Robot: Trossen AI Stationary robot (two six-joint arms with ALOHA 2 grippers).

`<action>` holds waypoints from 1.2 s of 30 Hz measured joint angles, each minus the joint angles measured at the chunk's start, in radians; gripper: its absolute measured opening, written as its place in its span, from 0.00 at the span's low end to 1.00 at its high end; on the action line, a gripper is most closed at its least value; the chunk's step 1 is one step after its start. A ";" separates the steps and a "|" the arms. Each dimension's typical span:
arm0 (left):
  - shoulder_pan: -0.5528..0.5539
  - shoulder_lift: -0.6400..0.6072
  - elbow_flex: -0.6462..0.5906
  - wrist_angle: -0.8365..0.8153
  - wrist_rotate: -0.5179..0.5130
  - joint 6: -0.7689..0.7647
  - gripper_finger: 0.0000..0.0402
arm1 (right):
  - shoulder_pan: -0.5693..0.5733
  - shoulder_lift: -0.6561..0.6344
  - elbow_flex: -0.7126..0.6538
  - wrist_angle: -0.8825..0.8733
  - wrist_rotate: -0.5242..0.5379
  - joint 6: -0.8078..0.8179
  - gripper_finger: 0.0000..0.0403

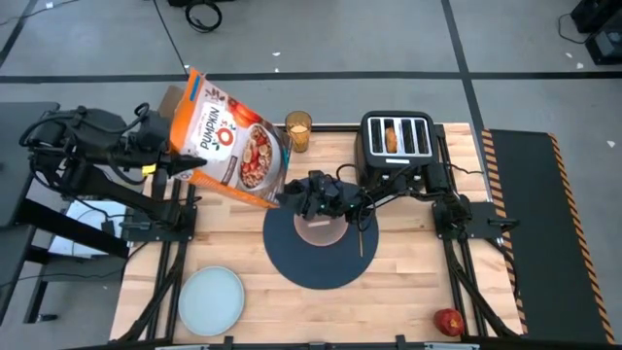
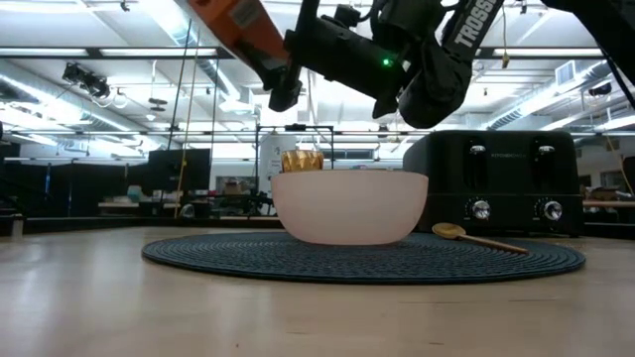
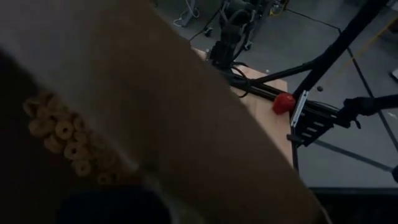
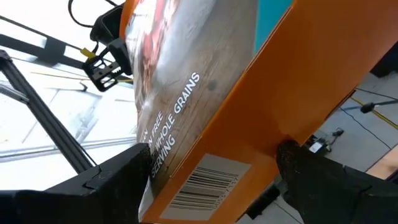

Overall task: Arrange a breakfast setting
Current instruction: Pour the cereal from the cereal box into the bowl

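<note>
Both pincers are clamping the tilted cereal box (image 1: 229, 139) above the bowl (image 2: 349, 206): left pincer (image 1: 167, 167), right pincer (image 4: 214, 174).

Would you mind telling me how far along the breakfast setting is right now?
Done: bowl and spoon sit on the mat. In hand: both claws, left and right, hold the tilted cereal box above the bowl. Left: plate, apple, juice glass and toast remain off the mat.
</note>
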 joint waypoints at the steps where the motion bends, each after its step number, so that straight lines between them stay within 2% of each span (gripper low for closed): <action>1: 0.000 0.000 0.000 0.000 0.013 0.008 0.01 | 0.000 0.000 0.000 -0.001 -0.004 -0.007 0.86; 6: 0.001 0.000 0.000 0.002 0.085 0.072 0.01 | 0.002 0.000 0.000 -0.001 -0.006 -0.007 0.84; 12: 0.000 -0.004 -0.002 0.060 0.107 0.183 0.01 | 0.002 -0.003 0.000 0.015 0.004 0.269 0.83; 17: 0.000 -0.017 -0.003 0.137 0.106 0.252 0.01 | 0.012 -0.008 0.016 0.019 0.026 0.333 0.85; 21: 0.000 -0.026 -0.001 0.153 0.106 0.255 0.00 | 0.011 -0.005 0.060 0.002 -0.010 0.377 0.86; 29: 0.000 -0.033 0.000 0.190 0.103 0.269 0.00 | 0.011 -0.005 0.088 0.000 -0.028 0.360 0.86; 36: 0.000 -0.031 -0.001 0.176 0.102 0.263 0.00 | 0.005 -0.005 0.088 -0.006 -0.030 0.185 0.84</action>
